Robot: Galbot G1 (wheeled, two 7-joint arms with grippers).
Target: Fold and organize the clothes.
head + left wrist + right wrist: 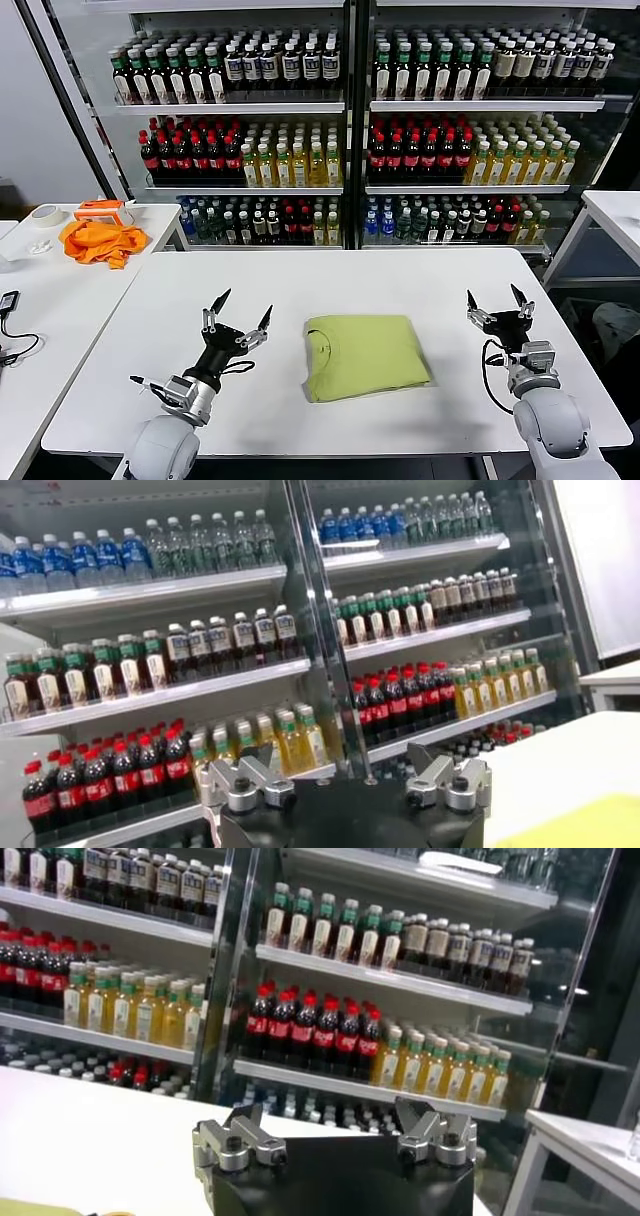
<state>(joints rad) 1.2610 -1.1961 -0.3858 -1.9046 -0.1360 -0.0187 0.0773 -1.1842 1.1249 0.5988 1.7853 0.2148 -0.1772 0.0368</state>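
A: Nearest the head camera: left pincer (243, 312) and right pincer (495, 299), both raised over the white surface (400, 275), fingers spread, nothing between them.

B: The T-shirt (364, 355)?

A: Lime, folded to a rough rectangle, flat on the surface between the two pincers, touching neither. Collar at its left end.

B: Wrist views?

A: Left wrist view catches only a lime corner (590, 825); both look past the finger bases to the drink shelves (380, 983). Only the head view shows the orange garment (98, 241), on the side surface (60, 300), well apart.
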